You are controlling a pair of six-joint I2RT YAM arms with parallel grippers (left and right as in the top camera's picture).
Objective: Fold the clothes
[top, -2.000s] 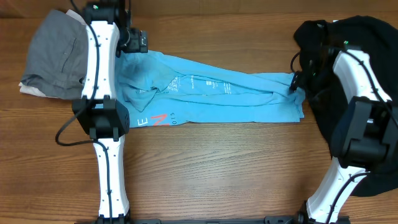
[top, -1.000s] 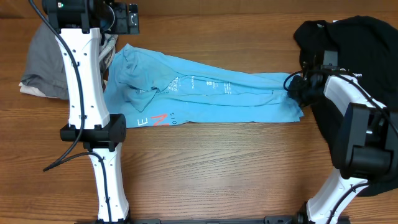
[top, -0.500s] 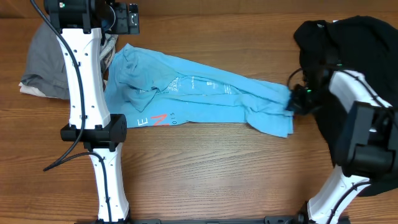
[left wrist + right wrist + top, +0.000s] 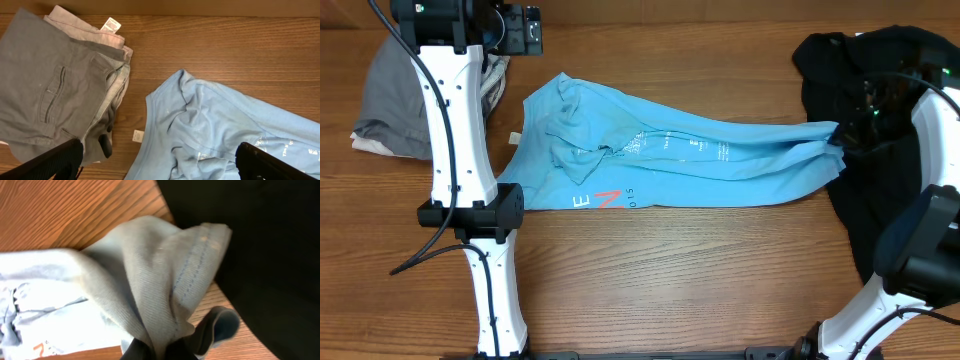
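T-shirt (image 4: 700, 160) was laid out, rumpled, across tabletop (image 4: 670, 270).
Its edge was clamped by right pincer (image 4: 155, 350); left pincer (image 4: 159, 159) was held wide open, empty.

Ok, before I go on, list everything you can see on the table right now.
T-shirt: one, light blue with white print and coral letters, stretched across the middle of the table, creased.
clothes pile: one, grey trousers on a paler garment, far left corner, apart from the T-shirt.
black garment: one, black, heaped at the right edge.
white tag: one, white, by the T-shirt's left edge; attached or loose, cannot tell.
table: one, brown wood, under everything.
left gripper: one, open and empty, above the gap between the clothes pile and the T-shirt.
right gripper: one, shut on the T-shirt's right end, beside the black garment.
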